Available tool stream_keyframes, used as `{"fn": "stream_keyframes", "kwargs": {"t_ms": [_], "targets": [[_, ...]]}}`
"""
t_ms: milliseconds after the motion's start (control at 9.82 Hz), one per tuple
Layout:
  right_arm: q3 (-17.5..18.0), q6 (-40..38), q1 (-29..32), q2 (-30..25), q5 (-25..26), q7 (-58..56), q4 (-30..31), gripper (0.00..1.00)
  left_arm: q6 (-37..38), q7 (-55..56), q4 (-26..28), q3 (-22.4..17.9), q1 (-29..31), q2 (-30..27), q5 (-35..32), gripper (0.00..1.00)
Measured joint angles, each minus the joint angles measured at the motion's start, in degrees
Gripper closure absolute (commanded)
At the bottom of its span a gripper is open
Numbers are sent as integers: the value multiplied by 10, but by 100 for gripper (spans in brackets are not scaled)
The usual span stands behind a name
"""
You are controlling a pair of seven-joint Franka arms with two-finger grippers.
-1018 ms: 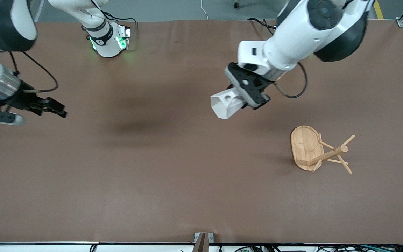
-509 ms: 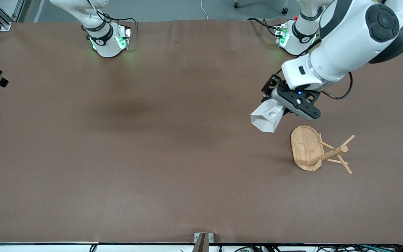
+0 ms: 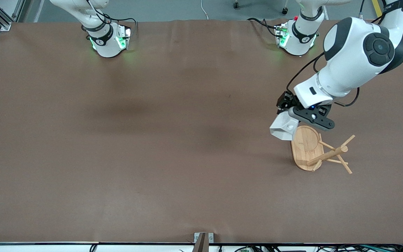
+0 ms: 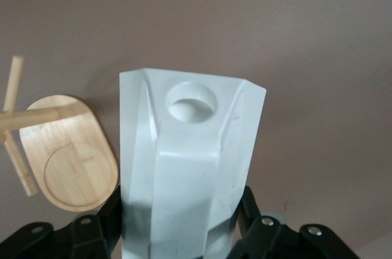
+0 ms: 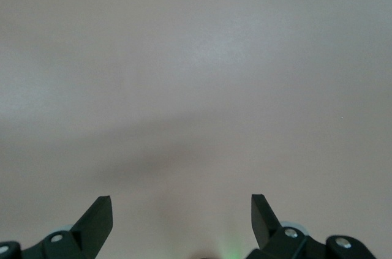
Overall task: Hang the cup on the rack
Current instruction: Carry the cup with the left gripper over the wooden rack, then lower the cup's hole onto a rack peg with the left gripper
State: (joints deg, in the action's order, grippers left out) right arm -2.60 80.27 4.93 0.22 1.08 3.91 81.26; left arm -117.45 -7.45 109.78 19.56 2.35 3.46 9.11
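Front view: left end effector (image 3: 290, 117) pinches cup (image 3: 283, 128) over rack (image 3: 318, 150) base edge. Right end effector (image 5: 182, 216) spread, waiting over bare counter (image 3: 152, 140). Advice: align handle hole with peg, slide on slowly.

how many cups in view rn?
1. The cup is held in the left gripper, in the air over the edge of the rack base. None on the pegs.
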Motion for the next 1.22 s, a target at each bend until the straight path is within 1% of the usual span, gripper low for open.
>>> {"fn": "stream_keyframes", "kwargs": {"t_ms": [204,407,509,713,916,1222], "targets": [[3,-2,0,2,0,0,0,0,-36,-34,59,-2,25,-19,19,100],[5,11,0,3,0,0,1,0,-79,-67,95,-4,34,-19,42,100],[6,14,0,3,0,0,2,0,-96,-82,104,-4,36,-15,48,100],[8,14,0,4,-1,0,3,0,-128,-97,107,-7,36,4,50,100],[8,14,0,4,-1,0,3,0,-145,-116,101,-22,36,23,50,100],[8,14,0,4,-1,0,3,0,-147,-140,70,-46,38,40,50,100]]}}
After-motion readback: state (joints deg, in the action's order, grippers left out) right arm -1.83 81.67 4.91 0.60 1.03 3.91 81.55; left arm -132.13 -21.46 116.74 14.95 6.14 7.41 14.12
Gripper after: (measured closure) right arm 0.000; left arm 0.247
